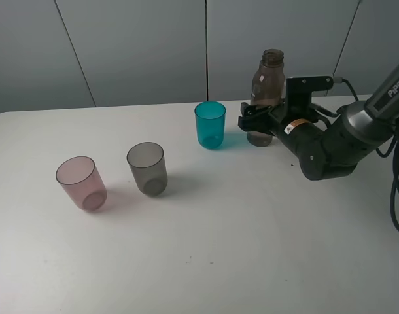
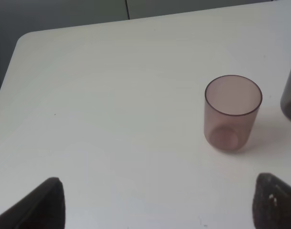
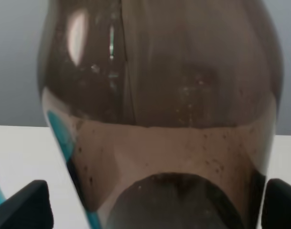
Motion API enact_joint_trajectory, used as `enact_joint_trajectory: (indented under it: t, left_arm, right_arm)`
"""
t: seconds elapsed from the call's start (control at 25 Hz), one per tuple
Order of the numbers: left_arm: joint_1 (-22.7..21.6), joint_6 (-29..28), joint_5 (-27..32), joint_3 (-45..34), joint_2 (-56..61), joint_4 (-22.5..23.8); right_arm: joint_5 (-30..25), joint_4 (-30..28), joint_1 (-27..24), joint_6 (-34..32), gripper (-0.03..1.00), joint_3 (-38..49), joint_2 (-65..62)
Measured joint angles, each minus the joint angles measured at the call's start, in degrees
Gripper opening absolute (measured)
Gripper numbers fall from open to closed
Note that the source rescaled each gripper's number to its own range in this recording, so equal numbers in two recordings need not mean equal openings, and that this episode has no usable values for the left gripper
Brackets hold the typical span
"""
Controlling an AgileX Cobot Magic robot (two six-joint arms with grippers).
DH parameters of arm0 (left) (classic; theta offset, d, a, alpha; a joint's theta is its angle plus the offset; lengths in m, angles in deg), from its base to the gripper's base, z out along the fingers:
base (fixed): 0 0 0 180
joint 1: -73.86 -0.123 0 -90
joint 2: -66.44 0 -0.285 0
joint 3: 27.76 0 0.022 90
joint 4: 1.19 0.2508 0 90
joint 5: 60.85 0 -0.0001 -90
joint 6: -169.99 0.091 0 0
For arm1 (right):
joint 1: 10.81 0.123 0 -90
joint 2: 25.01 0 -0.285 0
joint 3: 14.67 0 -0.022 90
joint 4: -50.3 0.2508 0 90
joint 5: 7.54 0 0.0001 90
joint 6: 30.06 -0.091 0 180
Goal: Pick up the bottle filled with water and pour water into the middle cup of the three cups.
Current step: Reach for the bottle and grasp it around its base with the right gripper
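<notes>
I see right gripper (image 1: 255, 123) fingers apart, straddling the upright bottle (image 1: 271, 82) beside teal cup (image 1: 210, 124); contact unclear. Left gripper (image 2: 157, 202) fingers apart too.

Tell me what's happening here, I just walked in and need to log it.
The right arm is at the far side of the table, its jaws open on either side of the lower part of the bottle. The bottle stands upright and uncapped beside the teal cup. The grey cup and pink cup complete the row; all look empty. The left jaws hang open near the pink cup, holding nothing.
</notes>
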Motion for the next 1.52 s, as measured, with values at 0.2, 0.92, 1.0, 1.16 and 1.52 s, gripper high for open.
enact_joint_trajectory:
  t: [0.2,0.92,1.0,1.16,1.52]
  left_arm:
    - [0.0,0.0,0.0,0.0,0.0,0.0]
    - [0.0,0.0,0.0,0.0,0.0,0.0]
    - [0.0,0.0,0.0,0.0,0.0,0.0]
    - [0.0,0.0,0.0,0.0,0.0,0.0]
    - [0.0,0.0,0.0,0.0,0.0,0.0]
  right_arm:
    - [-0.2,1.9,0.0,1.7,0.83,-2.3,1.9]
    - [1.6,4.3,-0.1,1.8,0.83,-4.6,5.1]
    - [1.9,4.3,-0.1,1.4,0.83,-4.7,5.4]
    - [3.1,4.2,-0.2,1.2,0.83,-5.0,5.4]
    - [3.8,3.9,-0.2,1.6,0.83,-6.1,5.4]
